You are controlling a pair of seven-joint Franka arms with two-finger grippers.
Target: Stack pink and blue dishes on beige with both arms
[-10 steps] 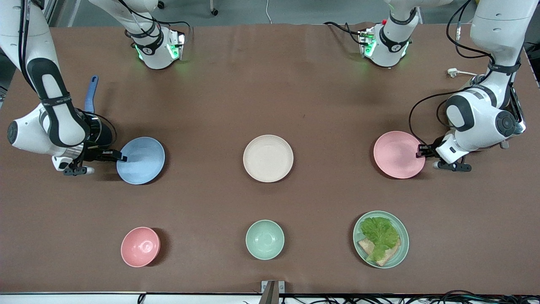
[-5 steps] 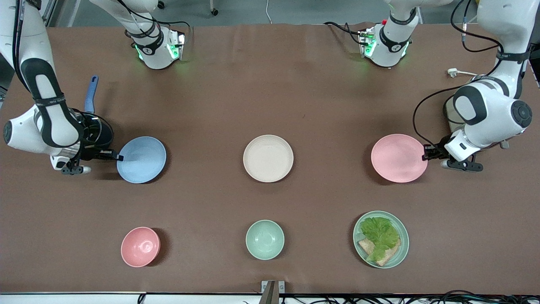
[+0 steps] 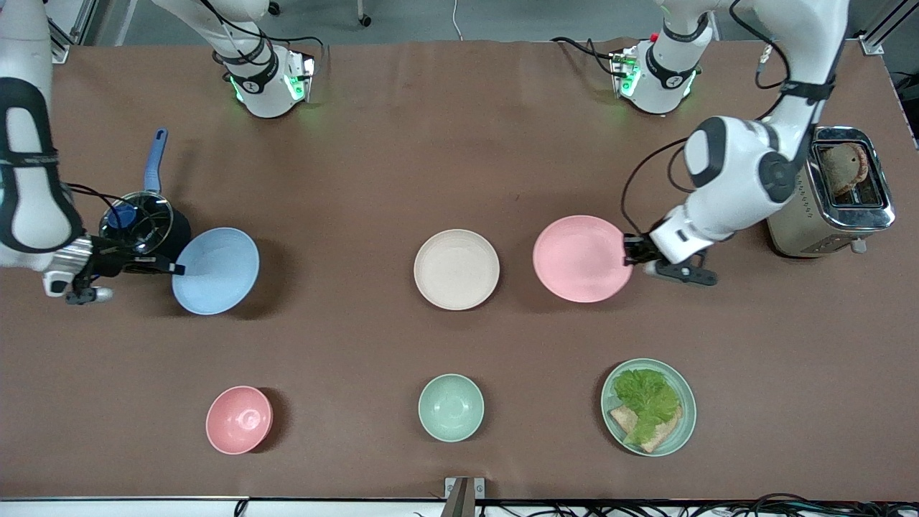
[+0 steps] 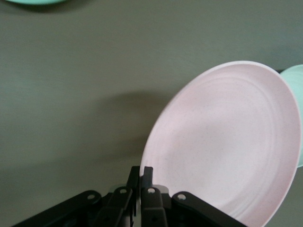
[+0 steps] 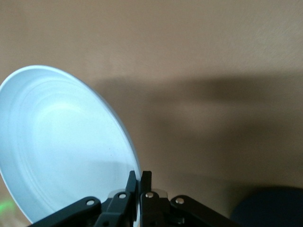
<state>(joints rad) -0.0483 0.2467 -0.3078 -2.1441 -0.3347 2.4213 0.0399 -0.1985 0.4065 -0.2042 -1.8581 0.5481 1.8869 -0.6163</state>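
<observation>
The beige plate (image 3: 456, 269) lies at the table's middle. My left gripper (image 3: 629, 252) is shut on the rim of the pink plate (image 3: 580, 258), which hangs tilted above the table just beside the beige plate, toward the left arm's end. In the left wrist view the pink plate (image 4: 227, 146) rises from my left gripper (image 4: 141, 172). My right gripper (image 3: 176, 268) is shut on the rim of the blue plate (image 3: 215, 271), held lifted over the right arm's end. In the right wrist view the blue plate (image 5: 61, 146) sits in my right gripper (image 5: 140, 177).
A dark pot with a blue handle (image 3: 147, 215) stands by the blue plate. A toaster (image 3: 833, 190) is at the left arm's end. Nearer the camera sit a pink bowl (image 3: 239, 419), a mint-green bowl (image 3: 451, 407) and a green plate with lettuce and bread (image 3: 648, 407).
Both plates have been lifted off the table. The left arm carried the pink plate toward the beige plate. The right arm raised the blue plate and drew it slightly toward its own end.
</observation>
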